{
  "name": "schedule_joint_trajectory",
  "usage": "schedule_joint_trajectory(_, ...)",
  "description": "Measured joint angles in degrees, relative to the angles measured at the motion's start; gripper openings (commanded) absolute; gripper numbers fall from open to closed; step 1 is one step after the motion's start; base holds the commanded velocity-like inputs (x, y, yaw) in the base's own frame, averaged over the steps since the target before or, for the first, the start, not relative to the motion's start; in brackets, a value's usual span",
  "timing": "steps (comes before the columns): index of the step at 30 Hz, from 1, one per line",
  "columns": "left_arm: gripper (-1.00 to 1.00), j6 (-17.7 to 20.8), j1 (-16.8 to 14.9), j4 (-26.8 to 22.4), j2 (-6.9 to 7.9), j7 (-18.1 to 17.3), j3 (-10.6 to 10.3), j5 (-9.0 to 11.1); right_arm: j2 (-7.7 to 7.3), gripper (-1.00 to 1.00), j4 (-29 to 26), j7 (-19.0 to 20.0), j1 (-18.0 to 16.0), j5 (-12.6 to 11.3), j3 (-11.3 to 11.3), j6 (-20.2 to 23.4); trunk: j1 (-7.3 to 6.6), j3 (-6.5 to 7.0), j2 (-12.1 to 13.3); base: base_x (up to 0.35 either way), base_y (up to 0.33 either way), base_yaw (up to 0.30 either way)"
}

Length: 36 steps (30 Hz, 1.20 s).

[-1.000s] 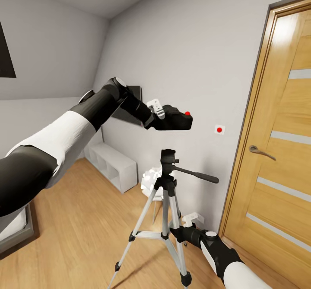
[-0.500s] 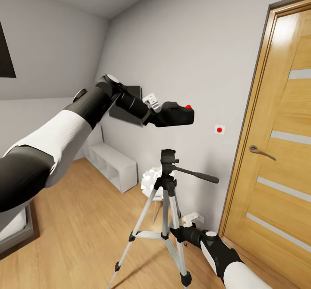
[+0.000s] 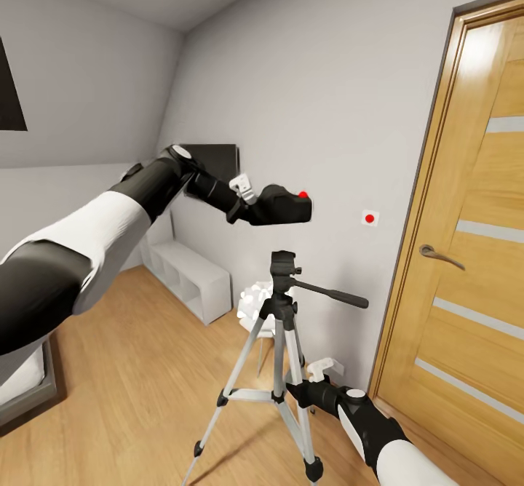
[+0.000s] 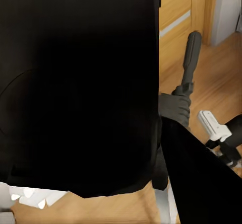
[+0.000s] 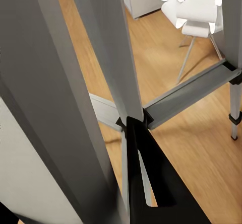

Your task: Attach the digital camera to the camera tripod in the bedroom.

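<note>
Head view: left gripper (image 3: 251, 206) clamped on digital camera (image 3: 285, 206); camera tripod (image 3: 282, 304) head directly below; right gripper (image 3: 302, 391) at tripod leg, closure indiscernible

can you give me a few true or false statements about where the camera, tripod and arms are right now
1. The left tool holds the digital camera in the air above the camera tripod. True.
2. The camera is already seated on the tripod head. False: a clear gap separates them.
3. The right tool is low, at a tripod leg. True.
4. The wooden door stands wide open. False: it is closed.
5. The tripod lies on the floor. False: it stands upright.
</note>
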Motion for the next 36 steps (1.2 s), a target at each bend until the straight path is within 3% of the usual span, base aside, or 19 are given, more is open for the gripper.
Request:
schedule_joint_trajectory(2, -1.00, -3.4, 0.0, 3.0, -0.18, 0.1, -0.1, 0.0, -0.01, -1.00, -0.1, 0.0, 0.0, 0.0, 0.0, 0.0, 0.00, -0.01, 0.0, 0.000, 0.000, 0.000)
schedule_joint_trajectory(6, -1.00, -6.6, 0.0, 5.9, -0.68, 0.1, -0.2, 0.1, -0.04, -1.00, 0.0, 0.0, 0.0, -0.1, 0.0, 0.0, 0.00, 0.00, 0.0, 0.000, 0.000, 0.000)
schedule_joint_trajectory(18, -1.00, -9.0, 0.3, 7.9, -2.06, 0.0, -0.2, 0.5, -0.07, -1.00, 0.0, 0.0, 0.0, -0.1, 0.0, -0.1, 0.00, 0.00, 0.0, 0.000, 0.000, 0.000)
schedule_joint_trajectory(28, -1.00, -10.4, 2.9, 8.4, -2.61, 0.4, -0.2, 2.8, -0.04, -1.00, 0.0, 0.0, 0.0, -0.1, 0.0, 0.0, 0.00, 0.00, 0.0, 0.000, 0.000, 0.000)
schedule_joint_trajectory(36, -1.00, -14.5, 4.6, 10.0, -2.64, 0.8, -0.5, 3.5, -0.08, -1.00, 0.0, 0.0, 0.0, -0.2, 0.0, -0.1, 0.00, 0.00, 0.0, 0.000, 0.000, 0.000)
